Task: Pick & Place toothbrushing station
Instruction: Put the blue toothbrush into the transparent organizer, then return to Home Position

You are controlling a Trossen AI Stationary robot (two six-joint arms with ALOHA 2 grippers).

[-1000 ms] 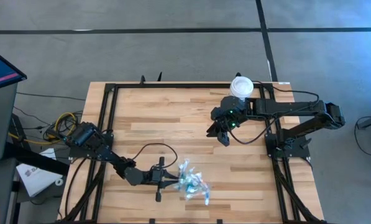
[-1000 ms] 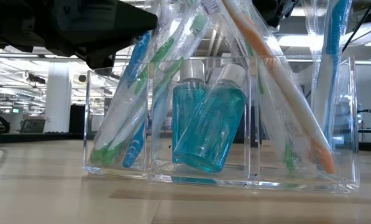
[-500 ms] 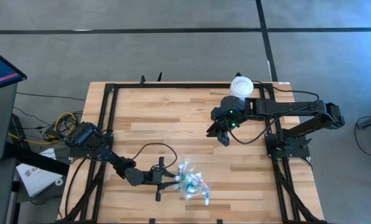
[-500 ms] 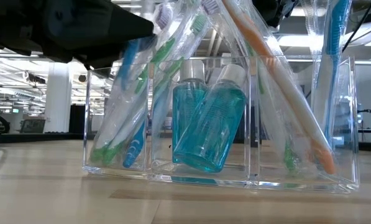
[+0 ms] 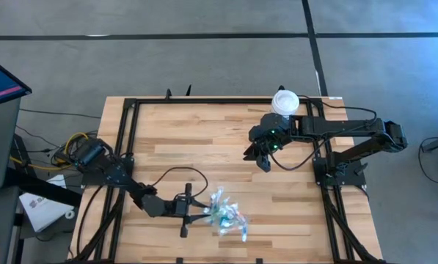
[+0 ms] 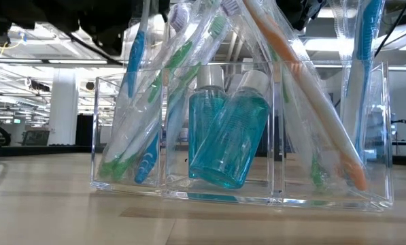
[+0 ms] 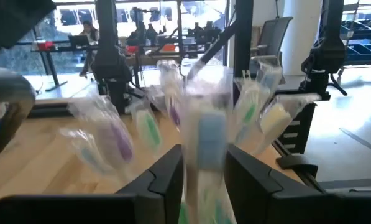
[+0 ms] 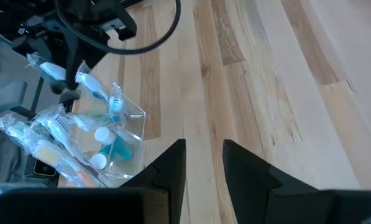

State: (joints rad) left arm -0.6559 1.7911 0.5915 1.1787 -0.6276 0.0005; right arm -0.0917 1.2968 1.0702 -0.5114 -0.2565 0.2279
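Note:
The toothbrushing station is a clear plastic tray (image 5: 226,218) near the table's front edge. It holds wrapped toothbrushes leaning in its compartments and two teal bottles (image 6: 226,136) in the middle one. My left gripper (image 5: 200,213) is level at the tray's left side and open. The upper part of a wrapped blue toothbrush (image 7: 205,140) stands between its fingers. That brush (image 6: 136,58) stands nearly upright, its lower end in the tray's left compartment. My right gripper (image 5: 261,161) hangs open above the table's far right, well away from the tray (image 8: 126,134). My left gripper comes level from the table's left, and its fingers (image 7: 173,177) stand on either side of the wrapped blue toothbrush's upper part (image 7: 205,124). The wrist view is blurred, and I cannot tell whether the fingers touch the wrapper.
A white cup (image 5: 285,100) stands at the table's far edge behind my right arm. A black frame (image 5: 130,147) runs along the table's sides. Bare wood lies between the tray and my right gripper.
My left gripper has risen; in the low view its dark bulk has moved up to the picture's top edge. The blue toothbrush's upper end has swung toward the table's left, from a lean to nearly upright, while its lower end has stayed in the tray.

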